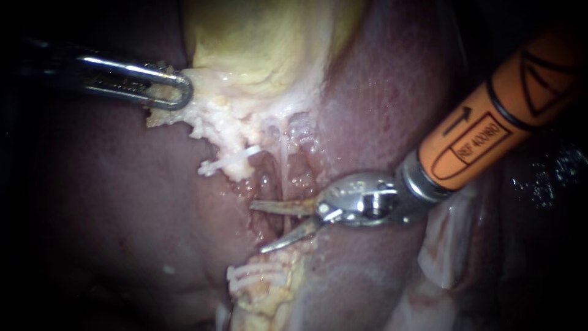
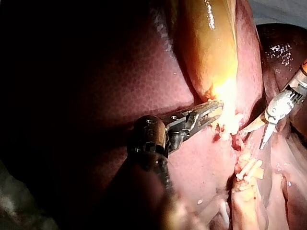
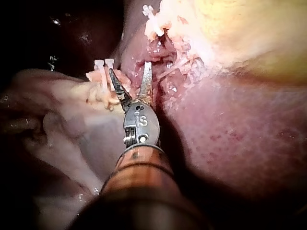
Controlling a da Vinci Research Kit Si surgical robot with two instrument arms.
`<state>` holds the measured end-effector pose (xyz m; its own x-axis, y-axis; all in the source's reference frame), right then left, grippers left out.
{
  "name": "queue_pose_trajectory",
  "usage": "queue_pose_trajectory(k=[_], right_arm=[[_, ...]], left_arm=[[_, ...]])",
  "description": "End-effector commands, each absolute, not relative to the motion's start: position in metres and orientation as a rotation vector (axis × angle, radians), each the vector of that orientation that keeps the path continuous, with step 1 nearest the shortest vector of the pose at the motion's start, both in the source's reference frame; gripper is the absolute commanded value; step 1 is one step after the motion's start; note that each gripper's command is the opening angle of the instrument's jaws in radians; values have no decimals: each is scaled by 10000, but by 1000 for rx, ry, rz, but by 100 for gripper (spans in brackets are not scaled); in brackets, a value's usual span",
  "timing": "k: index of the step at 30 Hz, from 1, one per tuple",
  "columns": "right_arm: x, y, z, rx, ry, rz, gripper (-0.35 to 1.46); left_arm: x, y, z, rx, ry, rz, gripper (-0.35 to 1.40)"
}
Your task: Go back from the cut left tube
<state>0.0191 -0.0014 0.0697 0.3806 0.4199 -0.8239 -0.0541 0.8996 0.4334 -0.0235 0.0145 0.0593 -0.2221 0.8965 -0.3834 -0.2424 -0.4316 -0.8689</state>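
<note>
My right instrument (image 1: 257,227), on an orange shaft, has two thin blades open, with nothing gripped between them. The blades lie in the gap between the two ends of the cut tube. The upper end carries a white clip (image 1: 229,160); the lower end carries white clips (image 1: 257,274). A thin pale strand (image 1: 283,147) still runs down just behind the upper blade. My left instrument (image 1: 174,92) is shut on pale tissue at the edge of the yellow gallbladder (image 1: 269,43). In the right wrist view the open blades (image 3: 129,68) sit beside the clips (image 3: 103,64).
Dark red liver (image 1: 110,202) surrounds the dissected bed on both sides. Pale loose tissue (image 1: 447,245) lies under the right instrument's shaft. In the left wrist view the gallbladder (image 2: 211,48) stretches up above the left instrument's jaws (image 2: 211,112).
</note>
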Motion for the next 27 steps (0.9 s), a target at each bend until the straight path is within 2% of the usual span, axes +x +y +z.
queue_pose_trajectory(k=[1, 5, 11, 16, 19, 27], right_arm=[[183, -13, 696, 325, 1140, 298, 143], [147, -6, 694, 223, 1114, 274, 143], [105, 13, 680, 167, 1079, 273, 143], [88, 22, 671, 178, 1075, 259, 143], [86, 23, 670, 195, 1087, 234, 143], [87, 23, 671, 194, 1087, 234, 145]], left_arm=[[-235, 145, 594, -1194, -872, 1769, -35], [-235, 146, 594, -1194, -872, 1769, -35], [-235, 145, 594, -1194, -872, 1769, -35], [-235, 146, 595, -1194, -872, 1769, -35], [-236, 146, 596, -1194, -872, 1769, -35], [-242, 143, 617, -1197, -860, 1775, -35]])
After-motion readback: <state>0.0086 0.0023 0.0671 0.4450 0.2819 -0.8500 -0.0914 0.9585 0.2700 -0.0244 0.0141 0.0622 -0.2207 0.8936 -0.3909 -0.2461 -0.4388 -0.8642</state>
